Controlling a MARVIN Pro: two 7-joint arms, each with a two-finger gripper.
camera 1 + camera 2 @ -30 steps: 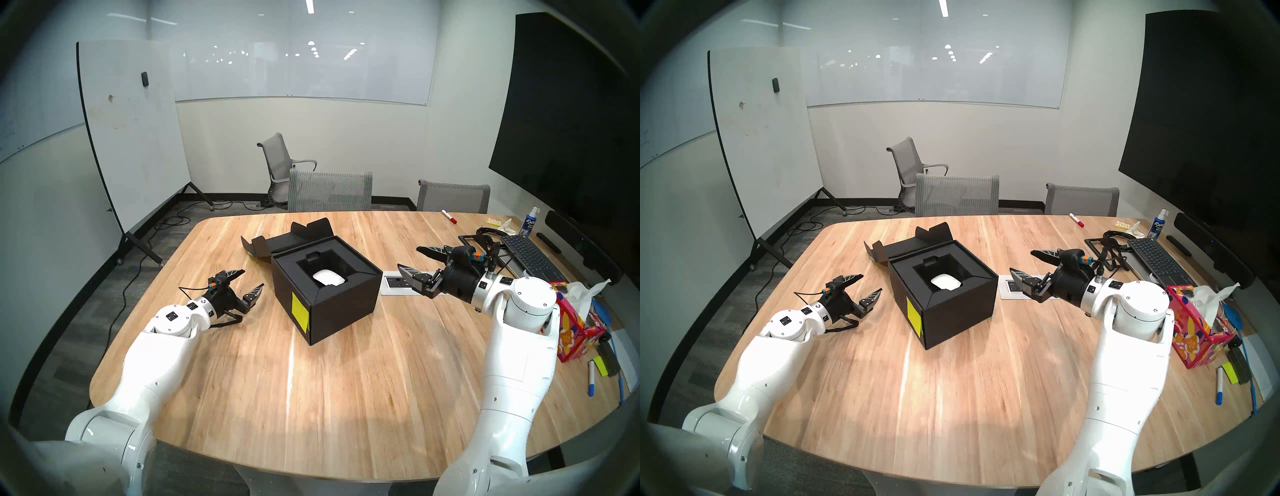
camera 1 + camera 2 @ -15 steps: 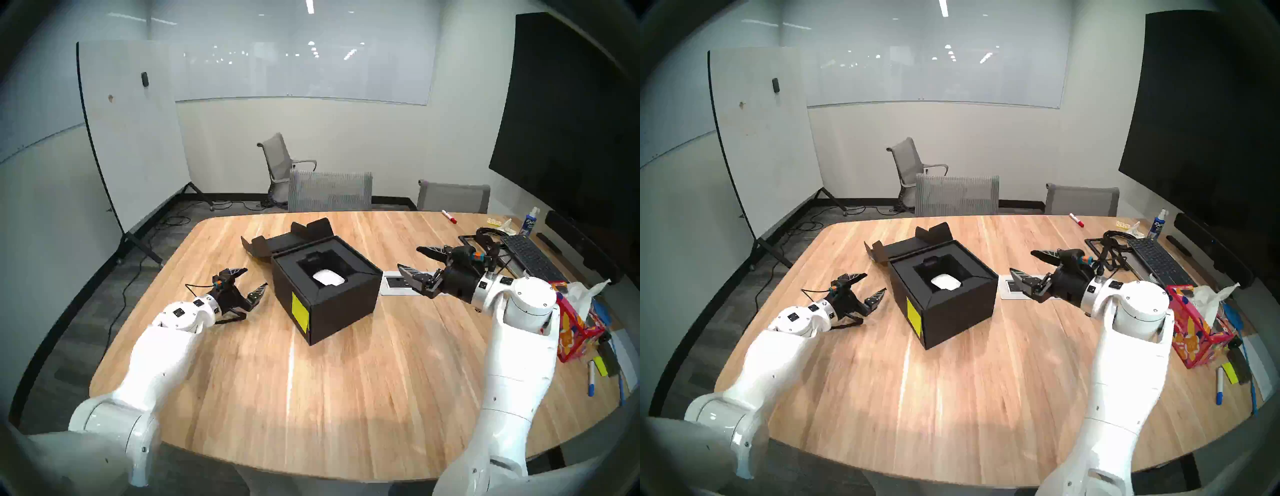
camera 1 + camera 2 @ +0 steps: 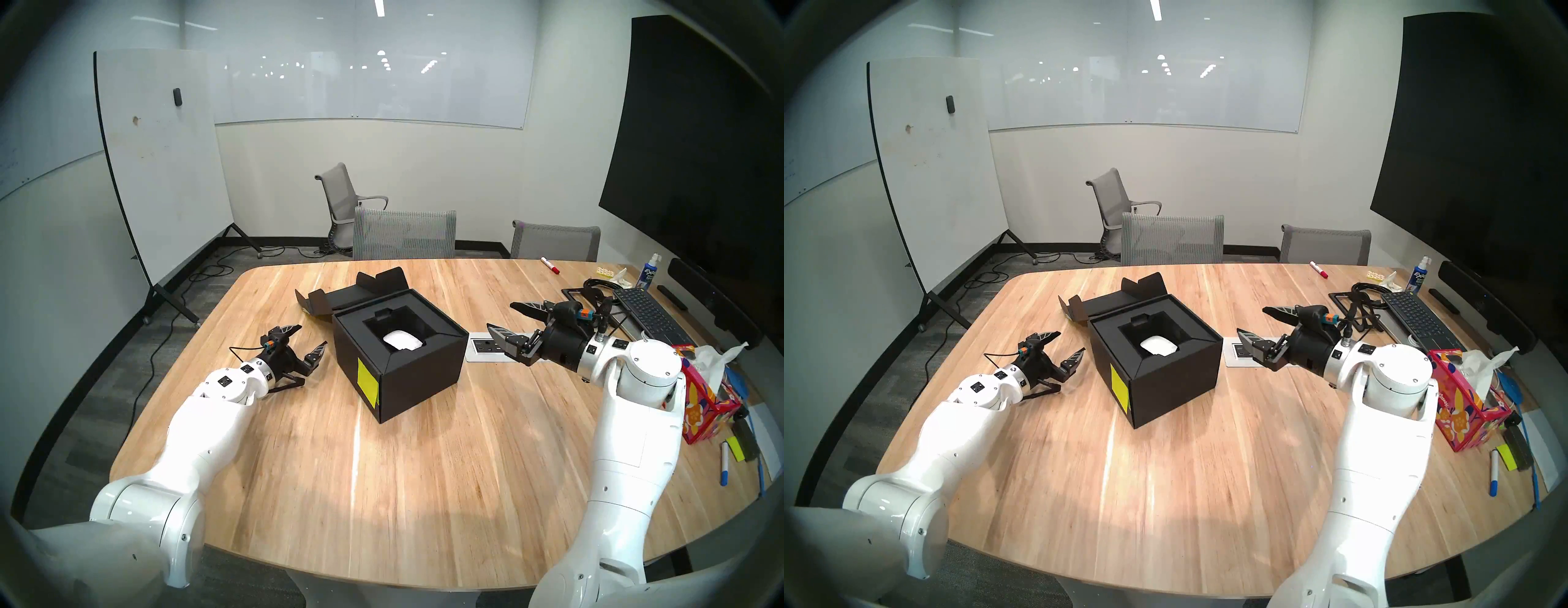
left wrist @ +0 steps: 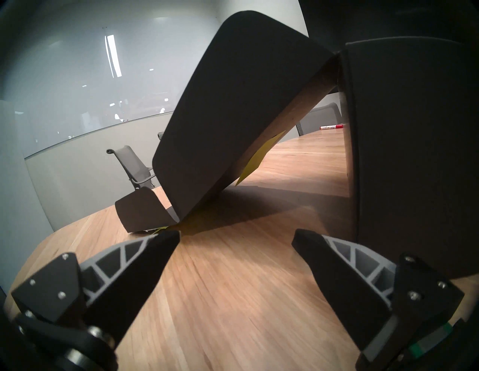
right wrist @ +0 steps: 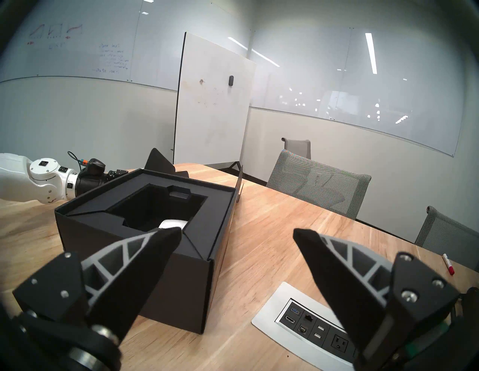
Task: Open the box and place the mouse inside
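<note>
Your mouse lies in the sunken well of the black box, which stands mid-table with its lid folded back onto the wood behind it — a yellow note is stuck on the near-left wall. Your left gripper hangs just left of the box, fingers spread, holding nothing. Your right gripper hovers to the right over the outlet panel, released and empty too.
</note>
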